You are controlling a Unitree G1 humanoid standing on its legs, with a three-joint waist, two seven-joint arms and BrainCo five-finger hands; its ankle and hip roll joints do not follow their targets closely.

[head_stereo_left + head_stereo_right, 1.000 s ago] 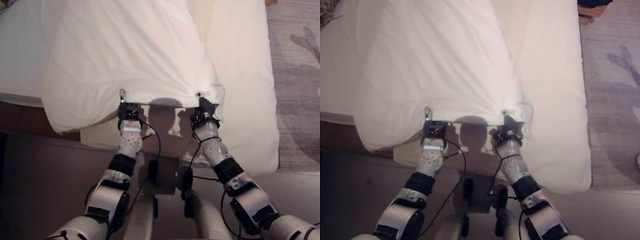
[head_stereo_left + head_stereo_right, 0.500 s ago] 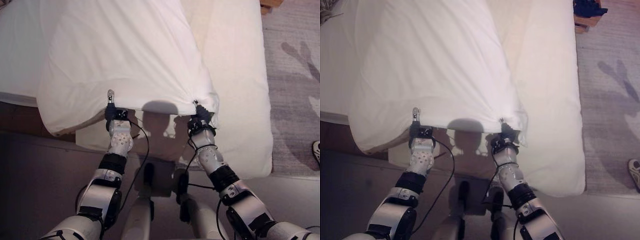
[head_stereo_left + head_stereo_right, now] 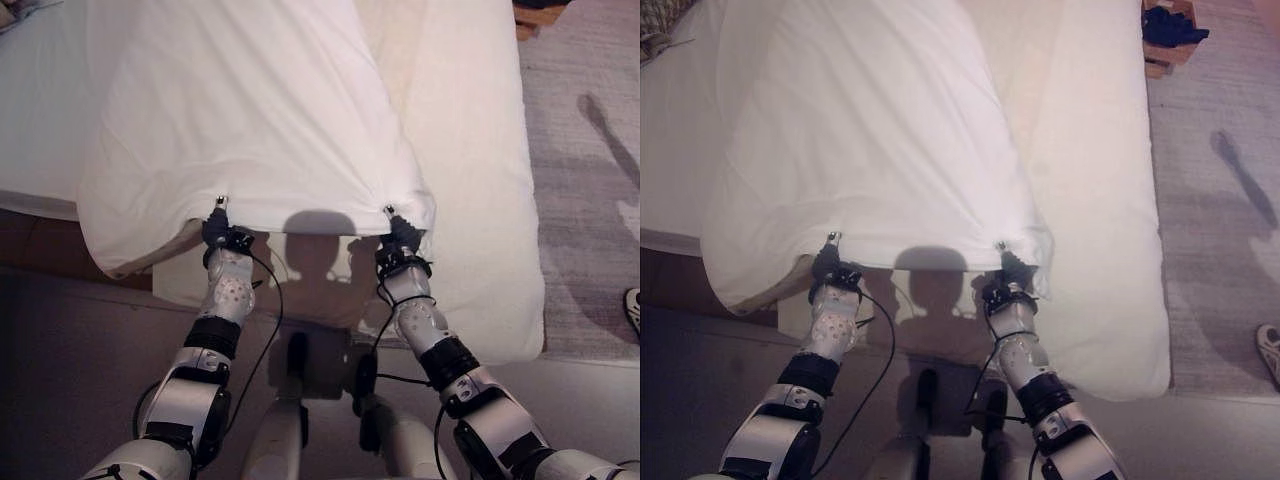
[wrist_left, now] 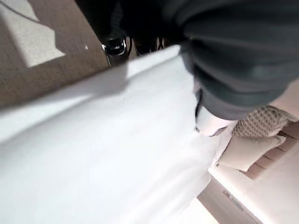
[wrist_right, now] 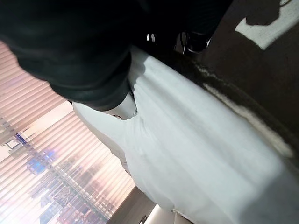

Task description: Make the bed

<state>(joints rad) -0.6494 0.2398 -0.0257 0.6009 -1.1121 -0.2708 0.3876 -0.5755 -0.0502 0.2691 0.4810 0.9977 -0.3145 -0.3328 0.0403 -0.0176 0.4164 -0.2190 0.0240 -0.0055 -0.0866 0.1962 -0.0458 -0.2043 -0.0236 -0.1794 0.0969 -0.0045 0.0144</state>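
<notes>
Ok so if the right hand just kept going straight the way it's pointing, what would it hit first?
The white duvet: the right hand already pinches its near edge and points up the bed, so it would push into that cloth. Depth beneath is unclear.

From my left wrist camera I saw the left hand's [image 4: 233, 56] dark ribbed cover close up, a smooth white cloth sheet [image 4: 103, 158] spread past it, one pale fingertip showing, brown floor [image 4: 51, 65] beyond.

Fingers of both hands under the white duvet's [image 3: 250, 120] lifted hem.
</notes>
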